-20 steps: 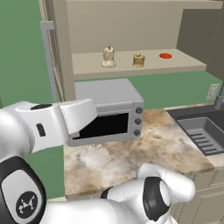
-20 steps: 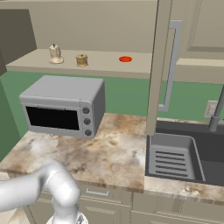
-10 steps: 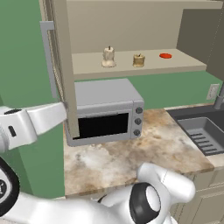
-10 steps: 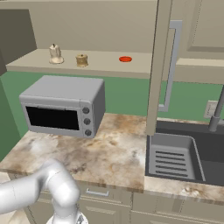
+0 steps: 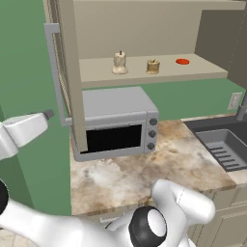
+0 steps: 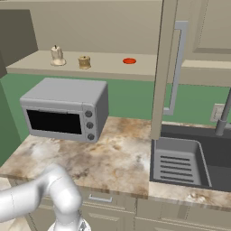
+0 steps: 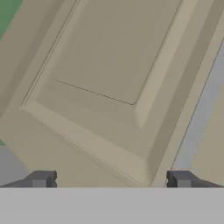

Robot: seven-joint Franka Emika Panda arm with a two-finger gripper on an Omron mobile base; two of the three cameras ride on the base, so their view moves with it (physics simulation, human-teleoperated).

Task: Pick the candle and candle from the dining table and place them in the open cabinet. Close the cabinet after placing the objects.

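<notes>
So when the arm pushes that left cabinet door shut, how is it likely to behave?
The left cabinet door looks like a rigid panelled slab, so it should probably swing as one stiff piece rather than flex. It stands open edge-on with a long bar handle, so a push near that side likely turns it easily. The open gripper faces its flat panel, which may be slippery.

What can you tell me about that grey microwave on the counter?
The microwave is a boxy grey oven with a plain flat top. Its front has a dark glass door and three round knobs stacked down the right side. The door is shut. It stands upright on the marbled counter, below the cabinet shelf, with nothing on top.
</notes>
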